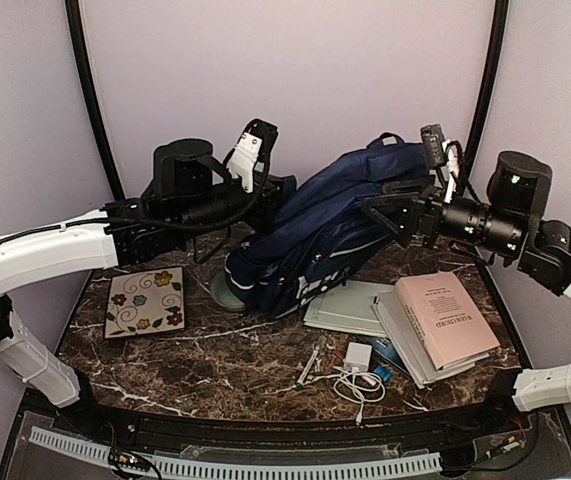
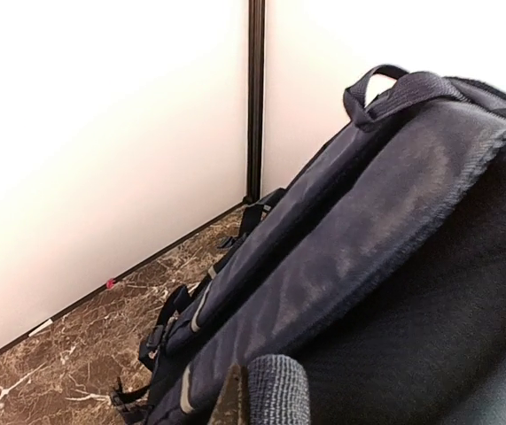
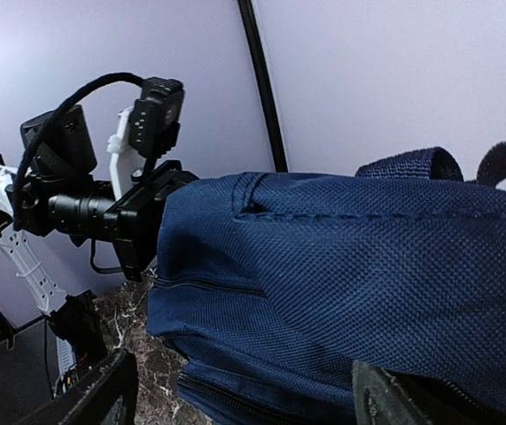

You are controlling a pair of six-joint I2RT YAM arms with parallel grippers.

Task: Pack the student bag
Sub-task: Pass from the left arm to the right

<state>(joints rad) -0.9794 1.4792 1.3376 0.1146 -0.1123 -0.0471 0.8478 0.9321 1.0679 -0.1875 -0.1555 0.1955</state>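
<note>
student bag (image 1: 335, 235): navy woven cloth, coarse visible weave, matt
worktop (image 1: 235, 360): dark marble-look slab, white veins, polished sheen
book (image 1: 447, 318): pink paper cover, matt
left arm shell (image 1: 55, 255): white plastic, smooth, slight gloss

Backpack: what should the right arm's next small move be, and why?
Probably close the right fingers on the backpack's top fabric. They stand open on either side of it, while the left fingers are shut on its other end and hold it propped up. A second hold seems needed before it can be opened for packing.
</note>
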